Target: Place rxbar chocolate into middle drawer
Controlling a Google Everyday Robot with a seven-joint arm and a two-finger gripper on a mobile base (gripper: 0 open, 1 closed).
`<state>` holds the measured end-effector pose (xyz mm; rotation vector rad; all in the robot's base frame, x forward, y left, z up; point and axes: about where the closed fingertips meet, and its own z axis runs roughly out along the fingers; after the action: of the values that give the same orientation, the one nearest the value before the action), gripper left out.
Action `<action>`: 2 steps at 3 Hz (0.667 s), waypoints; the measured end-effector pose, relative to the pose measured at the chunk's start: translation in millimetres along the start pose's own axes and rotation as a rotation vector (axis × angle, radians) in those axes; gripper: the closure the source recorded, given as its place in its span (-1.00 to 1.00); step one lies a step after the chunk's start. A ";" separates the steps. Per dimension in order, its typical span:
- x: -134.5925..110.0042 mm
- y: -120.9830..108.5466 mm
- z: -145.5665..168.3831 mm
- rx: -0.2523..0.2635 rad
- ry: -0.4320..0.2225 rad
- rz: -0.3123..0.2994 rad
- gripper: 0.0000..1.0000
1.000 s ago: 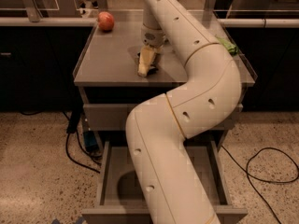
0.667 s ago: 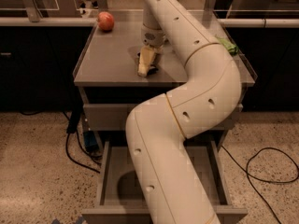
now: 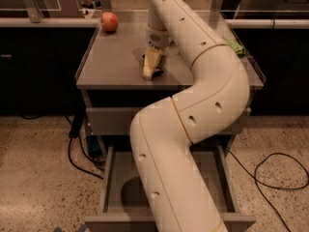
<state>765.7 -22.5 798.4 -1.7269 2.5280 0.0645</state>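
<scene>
The cream-tipped tool [image 3: 148,72] points straight down onto the grey worktop [image 3: 111,62], at the end of a thick, smooth white arm [image 3: 207,81] that curves up through the middle of the view. How wide the tool stands cannot be told, nor whether it has hold of anything.

Nearest, a grey drawer [image 3: 107,178] stands pulled open low in the cabinet, with the arm crossing over it. Above it is a shut drawer front [image 3: 111,120]. The floor [image 3: 38,178] is speckled beige stone, and a thin black cable [image 3: 270,168] loops across it on the right.

The rxbar chocolate [image 3: 159,71], a small flat dark wrapper, lies on the matte worktop right at the tool's tip and is partly hidden by it. A rounded red apple [image 3: 109,21] sits well apart at the far left corner. A small green object [image 3: 235,47] lies at the right edge. Dark counters stand beyond.
</scene>
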 end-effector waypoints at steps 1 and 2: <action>-0.7 -0.1 -8.4 0.000 0.000 0.000 -0.91; -0.6 0.0 -6.1 0.000 0.000 0.000 -1.00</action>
<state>765.7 -22.5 804.6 -1.7268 2.5279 0.0644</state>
